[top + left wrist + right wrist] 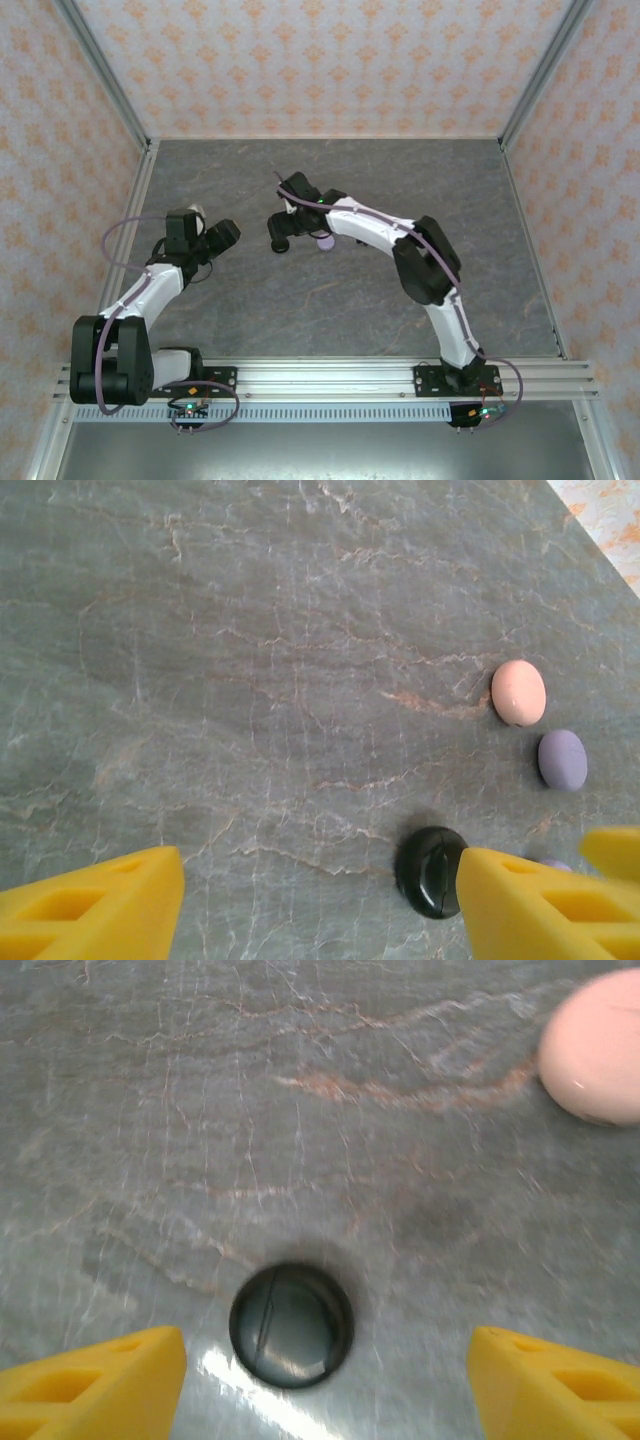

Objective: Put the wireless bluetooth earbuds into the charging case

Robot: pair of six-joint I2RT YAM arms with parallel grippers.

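Note:
A black round charging case (291, 1325) lies shut on the grey table, between the yellow fingers of my right gripper (325, 1365). That gripper is open and neither finger touches the case. In the left wrist view the same black case (430, 872) sits at the tip of the right-hand finger (520, 905) of my left gripper (320, 880), which is open with bare table between its fingers. From above, the left gripper (222, 235) and right gripper (281, 238) face each other near the table's middle. The earbuds are out of view.
A pale pink round case (518, 692) and a lilac round case (562, 759) lie beyond the black one. The pink case (595, 1050) is also at the upper right of the right wrist view. A finger of the right gripper (615, 850) shows at the right edge of the left wrist view.

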